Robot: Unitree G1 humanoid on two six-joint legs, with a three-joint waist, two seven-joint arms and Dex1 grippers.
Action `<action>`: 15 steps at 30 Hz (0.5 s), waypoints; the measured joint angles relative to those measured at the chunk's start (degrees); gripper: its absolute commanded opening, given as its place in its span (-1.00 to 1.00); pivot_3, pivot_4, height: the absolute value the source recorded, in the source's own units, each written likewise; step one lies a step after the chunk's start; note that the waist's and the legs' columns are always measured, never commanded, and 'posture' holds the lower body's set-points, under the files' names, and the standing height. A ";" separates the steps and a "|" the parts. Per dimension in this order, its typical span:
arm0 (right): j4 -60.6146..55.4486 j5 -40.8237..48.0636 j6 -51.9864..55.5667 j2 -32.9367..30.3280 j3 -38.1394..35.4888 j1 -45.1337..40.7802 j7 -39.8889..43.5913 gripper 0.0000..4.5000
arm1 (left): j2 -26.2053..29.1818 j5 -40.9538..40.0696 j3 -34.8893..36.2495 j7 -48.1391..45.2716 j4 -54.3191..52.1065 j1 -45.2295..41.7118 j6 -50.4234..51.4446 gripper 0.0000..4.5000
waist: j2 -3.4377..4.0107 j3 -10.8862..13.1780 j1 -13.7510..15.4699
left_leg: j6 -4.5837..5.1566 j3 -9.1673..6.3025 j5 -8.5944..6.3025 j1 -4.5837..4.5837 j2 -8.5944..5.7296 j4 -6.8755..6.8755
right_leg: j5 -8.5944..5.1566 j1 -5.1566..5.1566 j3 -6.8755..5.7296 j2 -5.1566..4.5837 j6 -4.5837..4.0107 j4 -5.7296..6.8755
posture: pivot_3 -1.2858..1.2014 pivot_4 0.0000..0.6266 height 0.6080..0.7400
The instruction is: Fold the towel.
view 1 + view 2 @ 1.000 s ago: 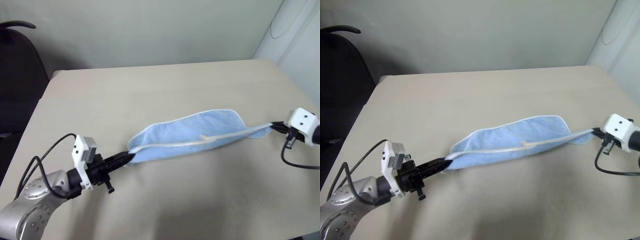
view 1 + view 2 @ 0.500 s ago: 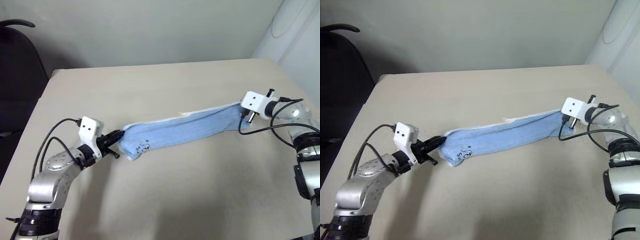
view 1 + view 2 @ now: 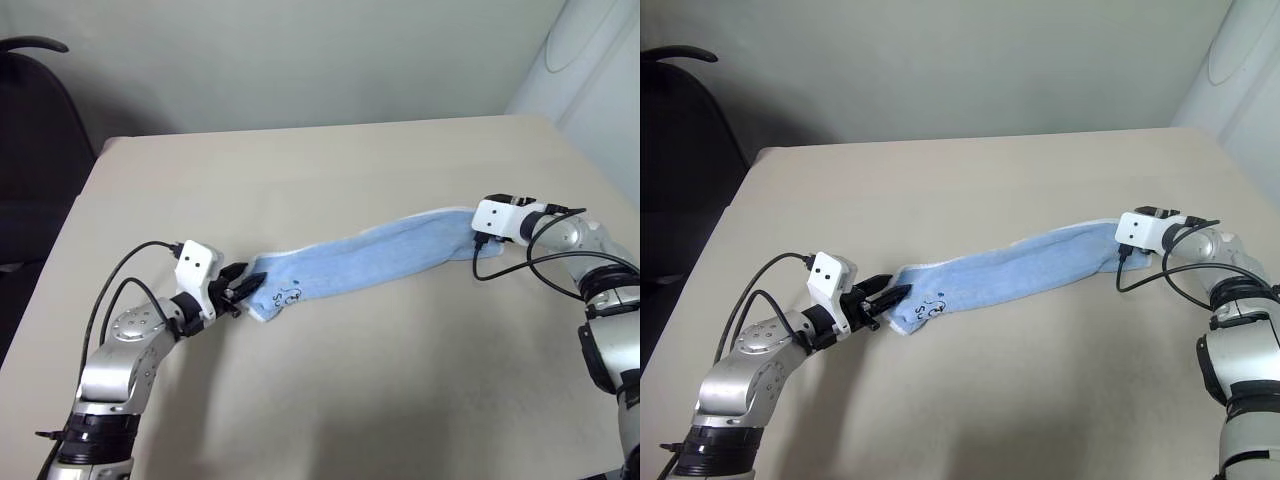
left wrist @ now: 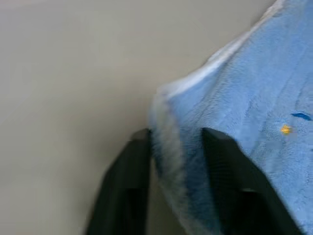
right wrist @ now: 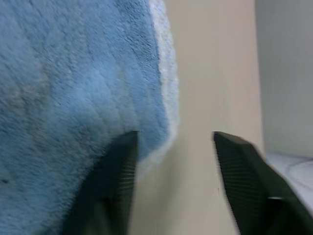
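Blue towel (image 3: 370, 262) bunched long on table (image 3: 330, 390); both hands (image 4: 171, 139) (image 5: 173, 139) released (white trim between fingers).

A beige table (image 3: 330, 180) with rounded corners takes up most of the room in view. Behind it stands a plain pale wall (image 3: 300, 60), evenly lit. A black office chair (image 3: 35, 150) sits off the table's far left corner. At the far right stands something white (image 3: 590, 70), perhaps a curtain or a panel.
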 measured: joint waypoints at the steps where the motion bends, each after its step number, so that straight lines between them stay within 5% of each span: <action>1: -0.09 -0.09 -0.29 -0.50 0.02 0.03 -1.15 0.79 | 0.00 0.24 0.02 0.10 0.02 -0.01 0.00 0.55 | 0.00 0.00 0.00 | 0.00 0.00 0.00 0.00 0.00 0.00 | 0.00 0.00 0.00 0.00 0.00 0.00 | 0.03 -0.52 1.00; 3: -0.43 -0.05 -0.80 -1.75 -0.11 0.21 -3.01 1.00 | -0.01 1.29 0.04 0.89 0.09 -0.02 -0.12 0.86 | 0.00 0.00 0.02 | 0.01 0.00 0.00 -0.01 0.01 0.00 | 0.00 -0.01 0.00 0.00 0.00 0.00 | 0.03 -0.52 1.00; 8: -3.60 13.99 3.93 -2.59 -12.54 5.67 3.74 1.00 | -2.16 1.67 4.67 5.16 0.08 -0.33 -0.25 0.86 | -0.02 0.00 0.12 | -0.06 0.05 0.03 -0.05 0.02 -0.01 | 0.00 0.00 0.01 0.01 -0.01 -0.01 | 0.03 -0.52 1.00; 12: -21.24 38.67 31.36 -0.13 -29.32 17.62 19.94 1.00 | -2.52 2.10 7.98 7.20 -1.43 -0.95 -1.89 0.86 | -0.06 0.00 0.47 | -0.20 0.09 0.11 -0.09 0.02 0.02 | -0.03 0.00 0.02 0.09 -0.06 -0.04 | 0.03 -0.52 1.00; 15: -37.04 53.08 56.64 1.62 -37.10 27.05 21.72 1.00 | -2.49 0.12 7.47 3.67 -6.38 -0.63 -2.79 0.86 | -0.06 0.01 0.73 | -0.24 0.08 0.14 -0.08 0.00 0.04 | -0.06 -0.01 0.04 0.15 -0.09 -0.02 | 0.03 -0.52 1.00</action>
